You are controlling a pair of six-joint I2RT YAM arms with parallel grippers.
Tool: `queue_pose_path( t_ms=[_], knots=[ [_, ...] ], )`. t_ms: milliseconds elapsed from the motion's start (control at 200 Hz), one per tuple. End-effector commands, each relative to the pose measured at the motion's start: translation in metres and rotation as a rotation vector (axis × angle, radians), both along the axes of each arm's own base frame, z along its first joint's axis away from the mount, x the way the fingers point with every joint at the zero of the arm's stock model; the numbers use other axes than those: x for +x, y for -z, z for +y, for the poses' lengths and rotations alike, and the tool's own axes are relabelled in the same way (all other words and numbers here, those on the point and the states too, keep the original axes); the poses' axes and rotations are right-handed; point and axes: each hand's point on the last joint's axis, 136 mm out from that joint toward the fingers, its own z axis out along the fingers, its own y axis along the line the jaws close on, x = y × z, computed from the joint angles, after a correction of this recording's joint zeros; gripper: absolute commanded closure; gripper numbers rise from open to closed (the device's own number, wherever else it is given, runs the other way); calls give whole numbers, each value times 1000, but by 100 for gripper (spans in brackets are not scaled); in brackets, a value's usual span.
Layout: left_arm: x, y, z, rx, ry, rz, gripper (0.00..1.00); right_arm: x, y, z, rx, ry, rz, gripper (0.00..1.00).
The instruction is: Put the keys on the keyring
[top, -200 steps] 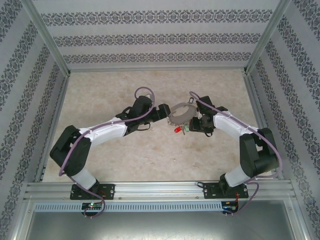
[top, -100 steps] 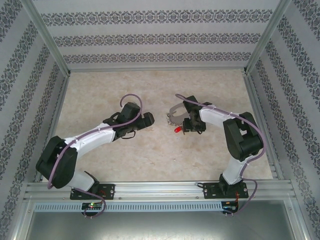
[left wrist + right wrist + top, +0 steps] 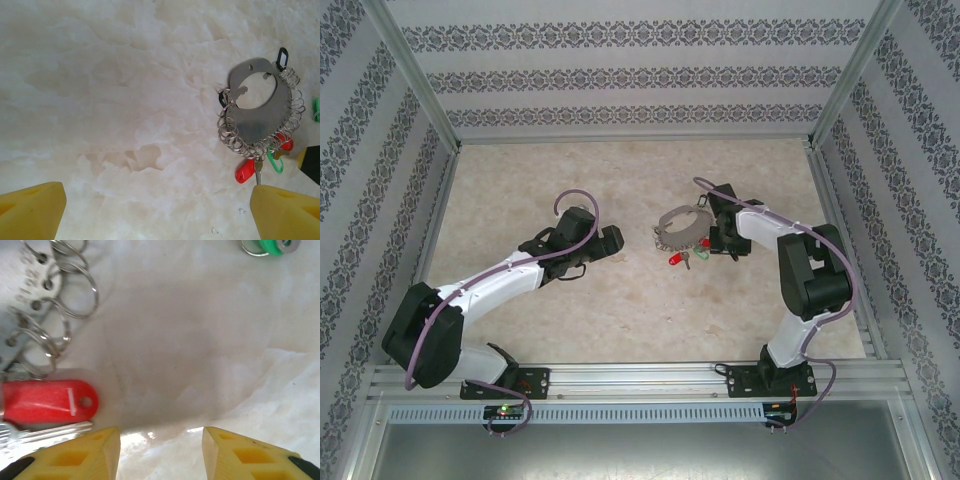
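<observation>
The keyring is a grey metal crescent edged with small silver rings, lying flat on the table; it also appears in the top view, keyring. A red key, a second red key and a green key hang at its lower edge. My left gripper is open and holds nothing, left of the ring and apart from it. My right gripper is open over bare table, its left finger beside the red key. Another green key lies loose.
The marble-patterned table is fenced by aluminium rails and patterned walls. A black tag sits at the keyring's top end. Both arms reach in from the near edge towards the table's middle.
My left gripper has drawn back to the left, away from the keyring. The right arm has folded in closer, its gripper now low beside the red key. The keyring stays on the table.
</observation>
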Motion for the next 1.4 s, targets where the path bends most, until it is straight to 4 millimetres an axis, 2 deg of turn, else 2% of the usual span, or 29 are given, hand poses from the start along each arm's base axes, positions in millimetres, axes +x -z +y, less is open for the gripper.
queue_pose_path(
  t_ms=[0, 130, 250, 400, 590, 799, 1079, 1394],
  knots=[
    [-7, 0, 9, 36, 13, 4, 5, 6, -26, 26, 186, -1, -79, 53],
    [-12, -3, 13, 52, 27, -12, 4, 4, -60, 60, 379, 0, -127, 57],
    [-14, -5, 7, 56, 80, -16, 4, 4, -70, 83, 494, 3, -116, 59],
    [-16, -9, -2, 36, 148, -36, 5, 8, -60, 94, 544, 1, -68, 67],
    [-21, -9, -1, 49, 174, -38, 5, 14, -47, 100, 534, -24, -24, 73],
    [-26, -8, 3, 46, 168, -36, 5, 22, -31, 96, 475, -51, 9, 73],
    [-31, -9, 9, 50, 152, -47, 5, 11, -3, 99, 439, -59, 64, 71],
    [-35, -8, 14, 49, 139, -45, 5, 8, 0, 99, 435, -68, 73, 70]
  ],
)
